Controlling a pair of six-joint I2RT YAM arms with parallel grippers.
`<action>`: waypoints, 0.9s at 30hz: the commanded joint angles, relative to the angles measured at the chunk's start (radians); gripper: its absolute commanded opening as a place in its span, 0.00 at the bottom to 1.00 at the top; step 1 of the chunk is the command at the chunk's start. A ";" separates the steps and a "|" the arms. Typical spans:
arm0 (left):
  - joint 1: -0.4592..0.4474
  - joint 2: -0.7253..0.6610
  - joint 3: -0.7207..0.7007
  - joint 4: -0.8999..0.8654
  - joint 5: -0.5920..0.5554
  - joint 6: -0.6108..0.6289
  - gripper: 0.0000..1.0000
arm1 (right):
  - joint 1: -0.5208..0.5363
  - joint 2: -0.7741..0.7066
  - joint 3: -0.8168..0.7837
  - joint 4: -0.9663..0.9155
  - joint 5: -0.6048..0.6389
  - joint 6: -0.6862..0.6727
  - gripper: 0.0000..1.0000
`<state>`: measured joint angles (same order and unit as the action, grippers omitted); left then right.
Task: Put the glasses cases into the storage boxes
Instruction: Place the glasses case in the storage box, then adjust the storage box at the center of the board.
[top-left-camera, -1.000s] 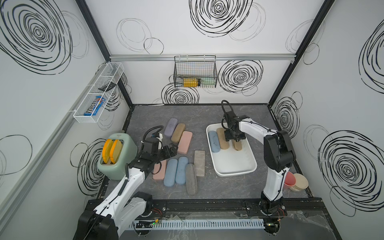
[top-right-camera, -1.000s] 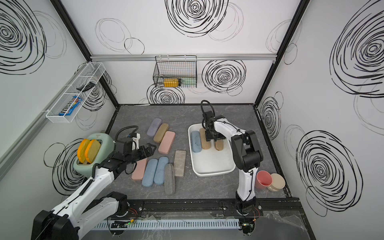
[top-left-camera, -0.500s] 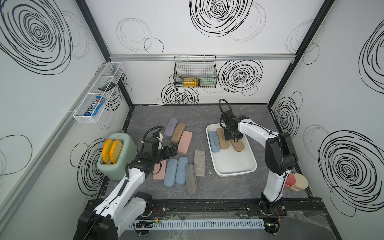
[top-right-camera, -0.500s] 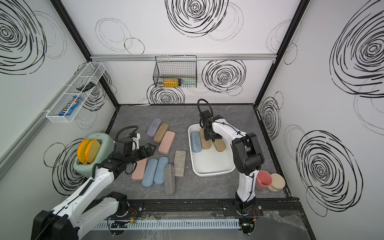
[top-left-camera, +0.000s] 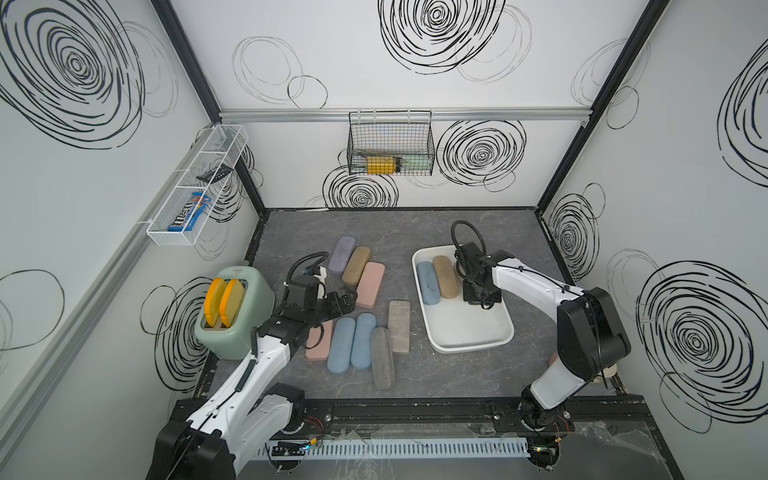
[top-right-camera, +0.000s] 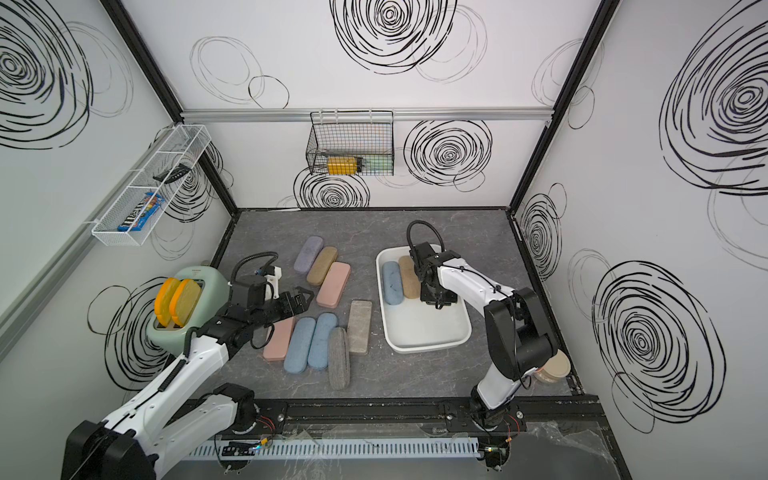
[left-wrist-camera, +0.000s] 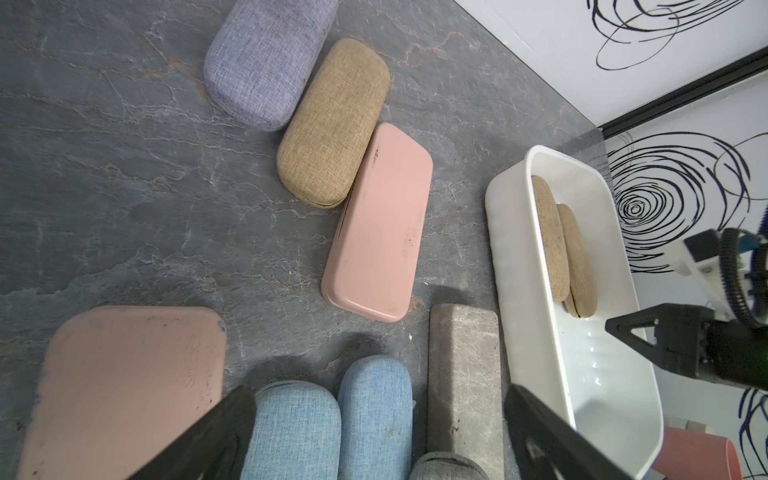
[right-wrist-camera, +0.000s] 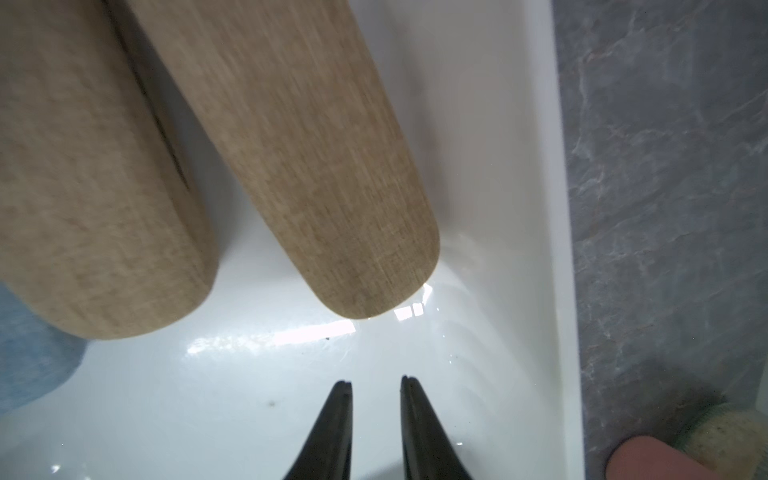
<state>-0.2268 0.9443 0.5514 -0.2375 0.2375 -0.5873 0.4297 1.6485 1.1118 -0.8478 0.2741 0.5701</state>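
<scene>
Item: blue candy packet (top-left-camera: 189, 214), white lettering "m&m's" along its face. It lies in the white wire rack (top-left-camera: 174, 239) on the side wall, well apart from the left claw (top-left-camera: 348, 302) and higher. Small mark atop the toaster (top-left-camera: 245, 332), near that claw: too small to read.

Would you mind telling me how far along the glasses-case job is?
Done: three cases lie in the white bin, one blue case and two tan cases. In hand: nothing; the right tool is partly open and empty over the bin, the left tool open over the table. Left: eight cases lying there.
</scene>
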 joint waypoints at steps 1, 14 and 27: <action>-0.008 -0.010 -0.002 0.013 -0.010 -0.005 0.98 | -0.024 -0.036 -0.047 0.035 -0.046 0.027 0.25; -0.014 -0.012 -0.001 0.009 -0.016 -0.005 0.98 | -0.077 0.016 -0.058 0.163 -0.076 -0.025 0.21; -0.017 -0.017 0.001 0.003 -0.021 -0.005 0.98 | -0.080 0.117 0.074 0.177 -0.104 -0.052 0.19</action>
<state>-0.2359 0.9405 0.5514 -0.2379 0.2295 -0.5873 0.3519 1.7538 1.1416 -0.6792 0.1711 0.5232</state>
